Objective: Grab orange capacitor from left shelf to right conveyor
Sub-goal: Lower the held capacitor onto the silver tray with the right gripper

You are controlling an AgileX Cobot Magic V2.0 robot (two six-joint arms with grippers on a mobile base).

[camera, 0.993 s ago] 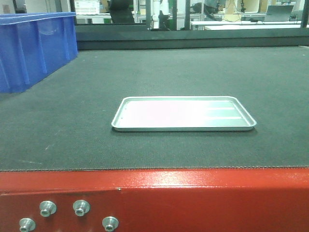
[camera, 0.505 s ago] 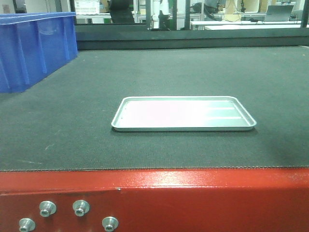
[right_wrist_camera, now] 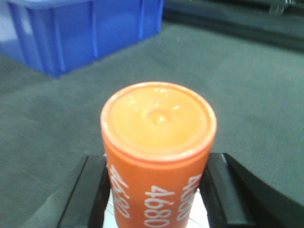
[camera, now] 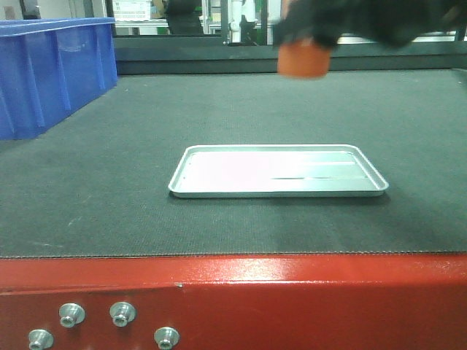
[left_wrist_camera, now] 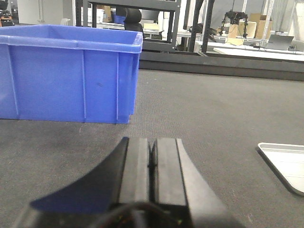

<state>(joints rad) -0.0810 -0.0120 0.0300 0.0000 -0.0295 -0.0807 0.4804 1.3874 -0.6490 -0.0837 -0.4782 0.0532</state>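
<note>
The pick-up half of the task looks done. The orange capacitor (right_wrist_camera: pixel 159 128) is clamped in the right gripper (right_wrist_camera: pixel 158 204), which is closed only to the can's width, with one dark finger pressed against each side. The left shelf shows in no view, and the gripper hangs in the air above the right conveyor (camera: pixel 109 211), so the carry across also seems largely complete. What is left, on this reading, is the lowering and the release.

Below the gripper and somewhat farther from the camera, a shallow silver tray (camera: pixel 277 171) lies on the conveyor. The capacitor is well apart from both. A blue bin (camera: pixel 51 73) stands far off to the gripper's left. Blur in the front view makes the gripper's height hard to judge.

The left gripper (left_wrist_camera: pixel 152 159) is fully closed on nothing, its fingers pressed together low over the conveyor. The bin is ahead of it to the left and the tray's corner is off to its right.
</note>
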